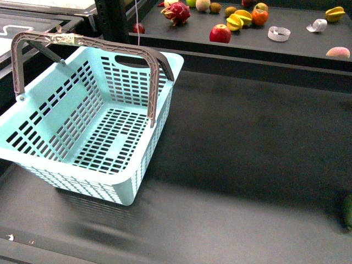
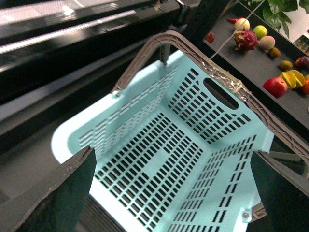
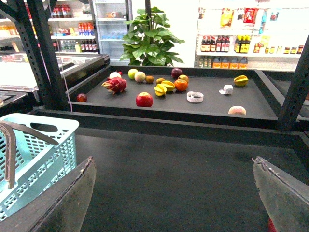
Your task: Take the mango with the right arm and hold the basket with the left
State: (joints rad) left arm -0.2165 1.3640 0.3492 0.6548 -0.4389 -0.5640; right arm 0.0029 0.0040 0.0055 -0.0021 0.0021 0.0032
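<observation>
front view: high on the body, tilted down over the dark table point(image 1: 247, 165). basket point(image 1: 173, 63) close at 9 o'clock, fruit tray point(image 1: 297, 49) far at 1 o'clock.
left wrist view: close above the basket, looking down into it.
right wrist view: low, near level, facing the tray across the table.
all three share basket and tray.

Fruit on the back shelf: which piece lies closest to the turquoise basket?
The small dark-red round fruit, alone at the far left behind the turquoise slotted plastic basket; the spiky pink dragon fruit and the others lie further right.
</observation>
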